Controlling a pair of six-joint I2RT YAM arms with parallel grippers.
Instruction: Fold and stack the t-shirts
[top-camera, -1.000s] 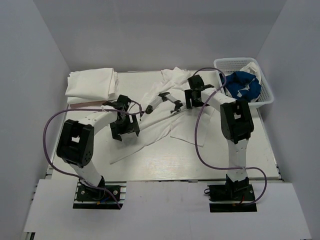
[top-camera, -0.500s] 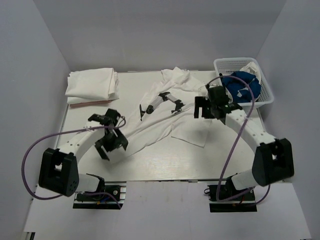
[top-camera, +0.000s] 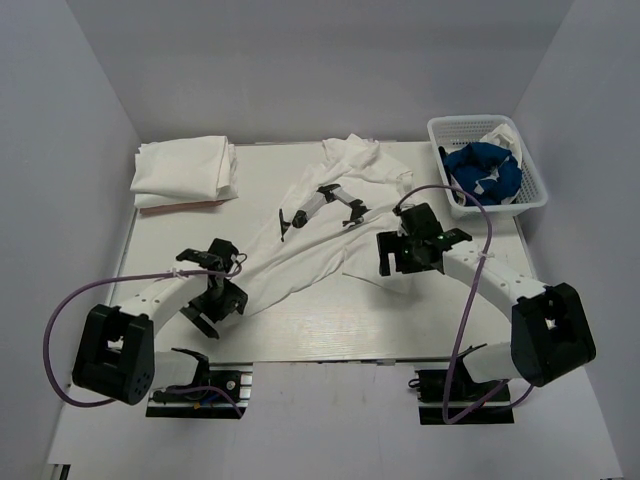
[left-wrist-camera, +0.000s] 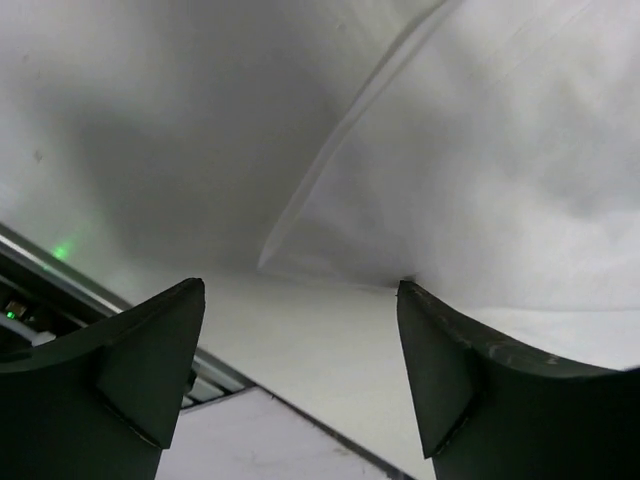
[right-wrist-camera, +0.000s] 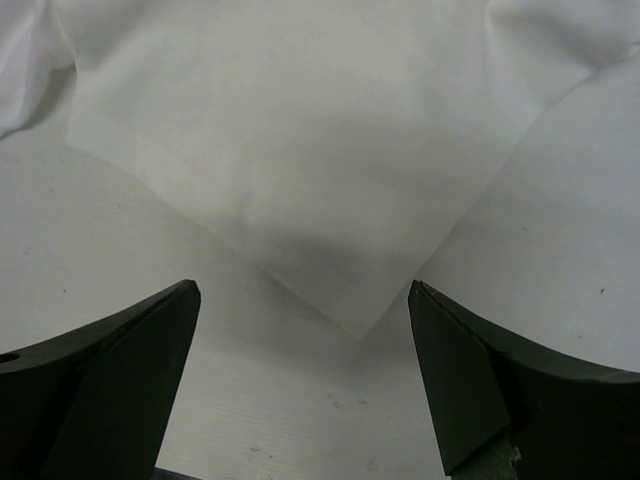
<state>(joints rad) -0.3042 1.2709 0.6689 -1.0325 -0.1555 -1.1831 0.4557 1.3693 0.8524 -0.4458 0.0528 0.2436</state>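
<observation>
While left pincer (top-camera: 214, 298) and right pincer (top-camera: 410, 252) gape, white t-shirt (top-camera: 310, 235) sprawls mid-table

Left pincer is released, low over the shirt's near-left hem corner (left-wrist-camera: 300, 240), close to the near edge of the table (top-camera: 300, 335). Nothing sits between its fingers (left-wrist-camera: 140, 360). Right pincer is released too, over the near-right cloth corner (right-wrist-camera: 360, 325). Folded white shirts (top-camera: 185, 168) sit at the far-left corner. Blue shirt (top-camera: 485, 170) is in the basket (top-camera: 533, 190) at the far-right corner.

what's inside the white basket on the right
The basket holds a bunched royal blue t-shirt with white cloth beside it. Anything beneath them is covered.
</observation>
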